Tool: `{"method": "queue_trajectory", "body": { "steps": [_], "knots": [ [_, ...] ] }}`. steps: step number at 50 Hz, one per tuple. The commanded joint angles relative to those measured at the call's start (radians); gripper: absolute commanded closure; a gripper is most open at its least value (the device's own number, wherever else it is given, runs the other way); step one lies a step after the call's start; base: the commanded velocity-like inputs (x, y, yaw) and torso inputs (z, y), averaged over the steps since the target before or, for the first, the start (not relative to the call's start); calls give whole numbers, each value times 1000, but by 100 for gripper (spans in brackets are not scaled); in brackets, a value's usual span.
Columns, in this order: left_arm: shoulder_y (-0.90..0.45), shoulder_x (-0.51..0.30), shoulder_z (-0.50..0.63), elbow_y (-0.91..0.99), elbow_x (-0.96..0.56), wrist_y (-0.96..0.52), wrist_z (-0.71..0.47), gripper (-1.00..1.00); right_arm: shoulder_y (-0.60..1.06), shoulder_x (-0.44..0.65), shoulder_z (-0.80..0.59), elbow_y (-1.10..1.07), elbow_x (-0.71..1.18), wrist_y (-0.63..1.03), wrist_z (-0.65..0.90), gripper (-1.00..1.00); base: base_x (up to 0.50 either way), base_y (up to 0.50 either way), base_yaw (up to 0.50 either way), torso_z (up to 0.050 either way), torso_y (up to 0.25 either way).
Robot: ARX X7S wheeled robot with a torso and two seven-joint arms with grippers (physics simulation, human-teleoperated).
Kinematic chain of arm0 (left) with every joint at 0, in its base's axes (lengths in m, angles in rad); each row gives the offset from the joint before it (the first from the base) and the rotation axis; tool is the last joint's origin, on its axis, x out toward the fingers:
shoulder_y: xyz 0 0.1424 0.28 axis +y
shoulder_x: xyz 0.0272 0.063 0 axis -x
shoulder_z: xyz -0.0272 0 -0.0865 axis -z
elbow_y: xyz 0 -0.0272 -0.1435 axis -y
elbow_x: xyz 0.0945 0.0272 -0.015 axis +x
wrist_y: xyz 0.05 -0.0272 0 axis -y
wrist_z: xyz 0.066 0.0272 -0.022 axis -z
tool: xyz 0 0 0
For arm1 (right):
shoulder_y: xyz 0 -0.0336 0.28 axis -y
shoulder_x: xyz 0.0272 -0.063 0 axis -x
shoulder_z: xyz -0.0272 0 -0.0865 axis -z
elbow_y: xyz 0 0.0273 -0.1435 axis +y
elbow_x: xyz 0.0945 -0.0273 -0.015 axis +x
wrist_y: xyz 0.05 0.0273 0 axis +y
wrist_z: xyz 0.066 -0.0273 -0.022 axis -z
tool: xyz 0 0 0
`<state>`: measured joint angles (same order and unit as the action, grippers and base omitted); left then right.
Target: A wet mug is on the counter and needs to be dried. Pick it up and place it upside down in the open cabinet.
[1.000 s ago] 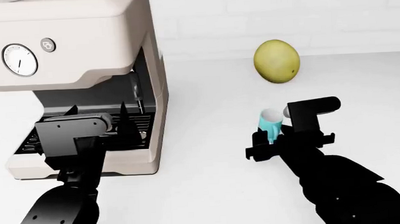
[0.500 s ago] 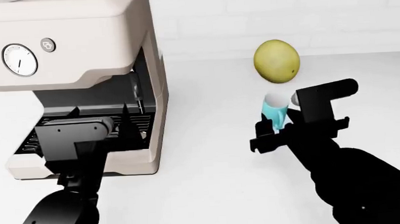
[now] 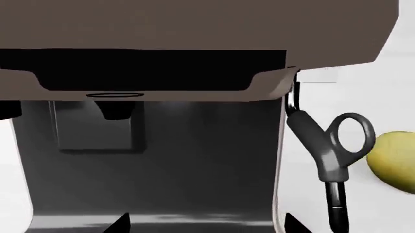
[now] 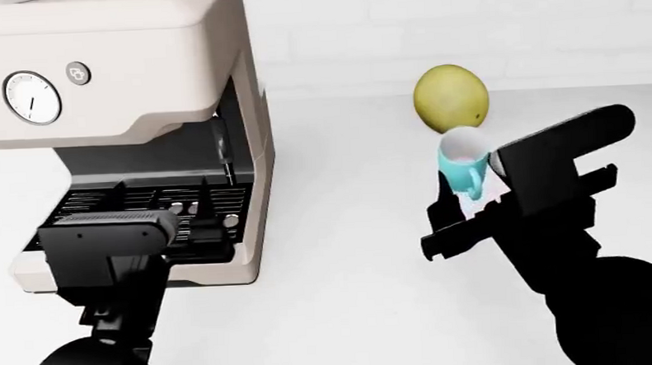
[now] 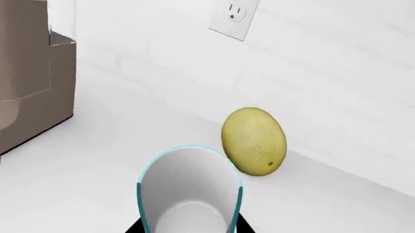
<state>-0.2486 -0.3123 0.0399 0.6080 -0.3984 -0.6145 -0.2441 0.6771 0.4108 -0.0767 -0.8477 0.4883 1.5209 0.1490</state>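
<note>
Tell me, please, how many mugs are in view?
1. The mug is in the right pincer, just in front of the fruit. Others may be hidden behind the coffee machine.

Light is bright, even and diffuse; the white tabletop (image 4: 342, 297) nearly blends into the wall behind the coffee machine (image 4: 134, 75). Shadows are soft and faint. Beneath the coffee machine's overhang the recess goes dark grey to black, with one pale reflection low down. All renders are sharp, with no blur, glare or visible edge distortion.
</note>
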Motion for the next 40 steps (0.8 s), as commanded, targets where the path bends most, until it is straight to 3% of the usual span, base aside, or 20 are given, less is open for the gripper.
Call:
{"method": "queue_trajectory", "body": {
  "steps": [1,11,17,20,22,27,35,40],
  "knots": [
    [42,-24,-13,84,-29,-26,-3,-100,60,169,-166,-117,6,16,42,100,0,0,0,0,0],
    [45,-42,-16,112,-53,-38,8,-100,233,448,-589,-148,-118,-107,84,100,0,0,0,0,0],
    [42,-45,-13,97,-51,-27,14,-100,436,585,-917,-159,-243,-140,49,100,0,0,0,0,0],
    [38,-47,-12,97,-55,-26,17,-100,578,647,-1170,-170,-364,-173,-3,100,0,0,0,0,0],
    [36,-47,-12,100,-59,-28,18,-100,681,675,-1370,-168,-481,-198,-44,100,0,0,0,0,0],
    [34,-52,-13,111,-72,-34,21,-100,852,705,-1711,-158,-720,-236,-133,100,0,0,0,0,0],
    [28,-63,-29,139,-119,-63,30,-100,1041,751,-2108,-95,-1140,-354,-240,100,0,0,0,0,0],
    [26,-65,-26,145,-129,-67,34,-100,1113,767,-2256,-40,-1372,-430,-335,100,0,0,0,0,0]
  ]
}}
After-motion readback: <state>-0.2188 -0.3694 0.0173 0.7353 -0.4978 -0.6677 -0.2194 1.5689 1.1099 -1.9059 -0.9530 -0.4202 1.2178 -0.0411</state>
